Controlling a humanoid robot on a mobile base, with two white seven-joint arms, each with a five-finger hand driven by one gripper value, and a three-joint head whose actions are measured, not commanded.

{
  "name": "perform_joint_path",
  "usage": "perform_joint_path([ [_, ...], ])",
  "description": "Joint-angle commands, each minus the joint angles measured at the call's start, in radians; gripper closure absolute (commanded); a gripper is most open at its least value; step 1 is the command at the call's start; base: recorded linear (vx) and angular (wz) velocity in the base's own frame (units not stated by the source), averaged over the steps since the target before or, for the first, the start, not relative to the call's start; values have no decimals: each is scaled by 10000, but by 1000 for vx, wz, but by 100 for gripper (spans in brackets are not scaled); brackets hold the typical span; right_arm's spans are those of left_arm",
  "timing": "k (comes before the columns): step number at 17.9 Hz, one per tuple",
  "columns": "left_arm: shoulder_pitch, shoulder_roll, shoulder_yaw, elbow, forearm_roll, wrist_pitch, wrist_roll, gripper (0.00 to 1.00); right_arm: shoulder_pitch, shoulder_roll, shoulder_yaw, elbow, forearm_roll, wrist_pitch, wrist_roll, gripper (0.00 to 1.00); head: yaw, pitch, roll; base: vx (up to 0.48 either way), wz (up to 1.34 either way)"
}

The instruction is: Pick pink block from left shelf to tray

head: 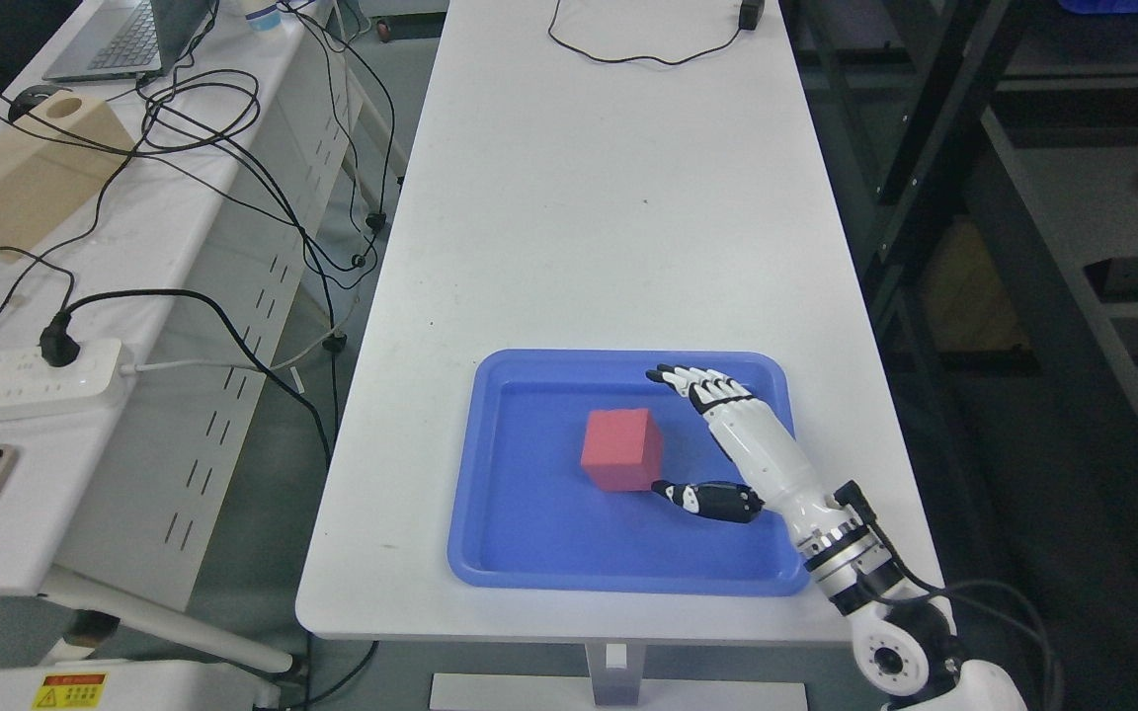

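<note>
My view's sharp and evenly bright from overhead, soft shadows under my hand [727,434] and block [621,450], right shelves [1073,197] dim, no glare.

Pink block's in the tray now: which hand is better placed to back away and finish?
Right. The right hand is open beside the pink block over the blue tray, fingers spread, thumb near the block's base. No left arm is in view.
</note>
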Motion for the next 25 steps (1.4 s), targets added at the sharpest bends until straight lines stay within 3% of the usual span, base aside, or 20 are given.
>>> perform_joint_path([
  [1,-292,175,0,-175,0,-4,4,0,93,-175,-569,-66,-2569,356,144,1,0,0,0,0,0],
  [4,-292,175,0,-175,0,-4,4,0,77,-175,-752,-66,-3227,496,128,1,0,0,0,0,0],
  [8,-292,175,0,-175,0,-4,4,0,77,-175,-1426,-66,-6477,511,281,1,0,0,0,0,0],
  [12,-307,175,0,-175,0,-4,4,0,93,-175,-1995,-51,-7877,649,756,1,0,0,0,0,0],
  [21,-292,175,0,-175,0,-4,4,0,108,-175,-2333,-51,-7972,1460,834,1,0,0,0,-46,-1],
  [25,-292,175,0,-175,0,-4,4,0,138,-175,-2318,-51,-7972,2275,2028,1,0,0,0,-156,8],
])
